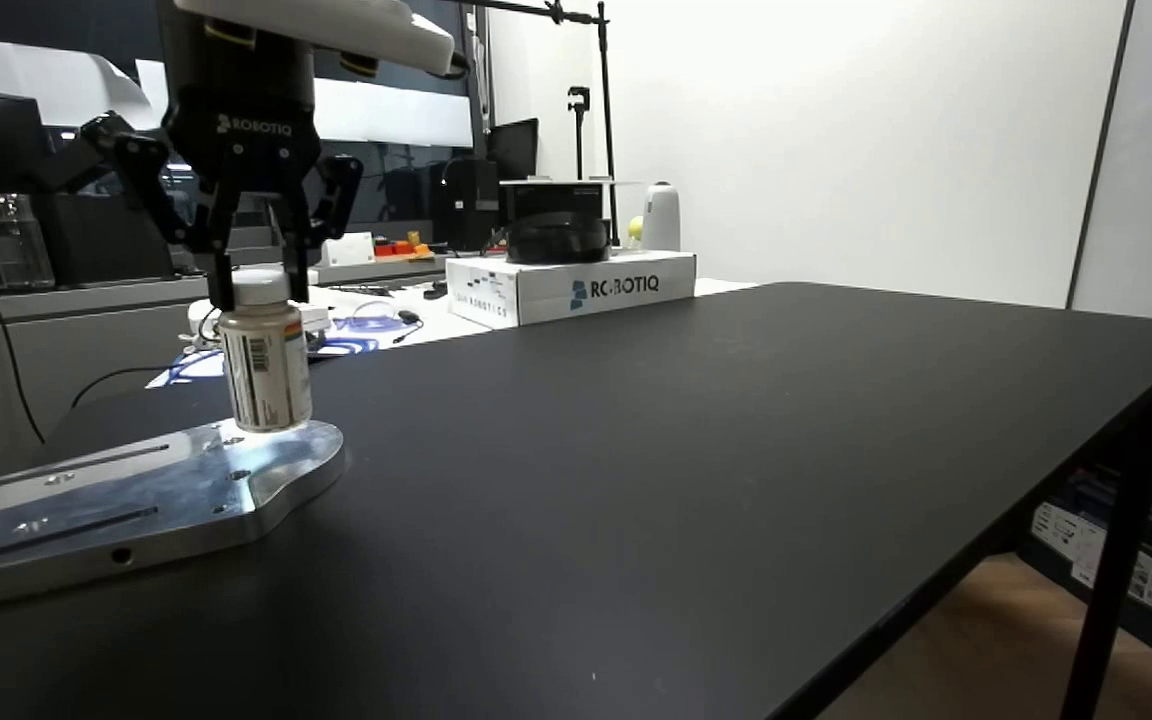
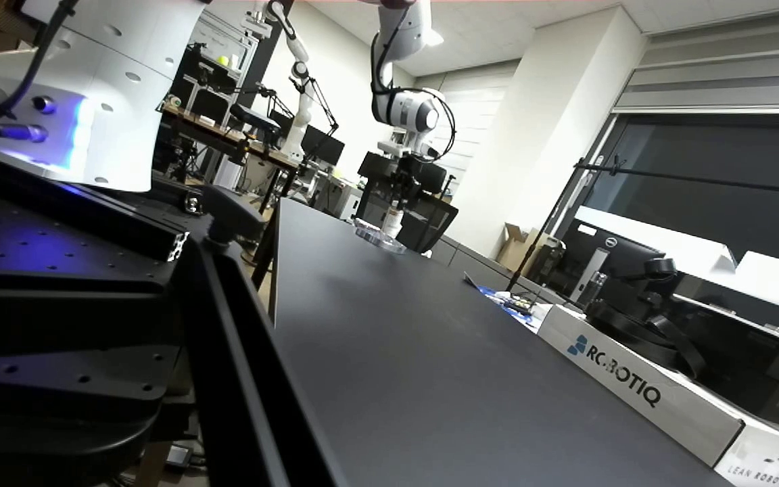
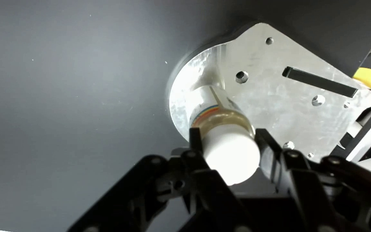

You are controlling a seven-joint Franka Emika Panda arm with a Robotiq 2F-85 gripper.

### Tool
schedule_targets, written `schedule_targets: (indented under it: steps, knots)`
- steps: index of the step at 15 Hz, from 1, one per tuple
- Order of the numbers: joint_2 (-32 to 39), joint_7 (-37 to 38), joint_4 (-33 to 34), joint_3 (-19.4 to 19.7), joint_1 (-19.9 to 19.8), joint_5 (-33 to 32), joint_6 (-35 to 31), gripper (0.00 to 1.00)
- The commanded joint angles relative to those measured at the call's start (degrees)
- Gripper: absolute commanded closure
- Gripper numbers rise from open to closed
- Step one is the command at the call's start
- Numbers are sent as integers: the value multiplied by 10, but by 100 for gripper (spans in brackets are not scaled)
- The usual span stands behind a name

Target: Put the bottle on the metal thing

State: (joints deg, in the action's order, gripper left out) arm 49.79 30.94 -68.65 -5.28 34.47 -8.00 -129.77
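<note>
The small bottle (image 1: 268,375) has a pale tan body, a label and a white cap. It stands roughly upright over the rounded end of the silver metal plate (image 1: 151,495). Its base is at the plate's surface; I cannot tell whether it touches. My gripper (image 1: 262,292) points down, with one finger on each side of the cap and both against it. In the wrist view, the fingertips (image 3: 227,133) hug the bottle (image 3: 229,148), and the plate (image 3: 269,106) lies beneath. The bottle (image 2: 393,220) and plate (image 2: 377,237) also show small in an exterior view.
The plate lies near one end of the black table (image 1: 696,430). A white Robotiq box (image 1: 601,287) with a black headset (image 1: 558,238) on it stands past the table's long side. Blue cables (image 1: 346,345) lie nearby. The robot base (image 2: 92,88) stands by the table's other long side.
</note>
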Motion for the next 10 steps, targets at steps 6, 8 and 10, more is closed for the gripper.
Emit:
schedule_targets:
  steps: [6, 8, 10]
  knots:
    - [99, -24, 163, 12, 4, 15, 85, 81]
    - [109, -25, 186, 10, 4, 19, 97, 30]
    - [115, -25, 207, 9, 5, 24, 108, 17]
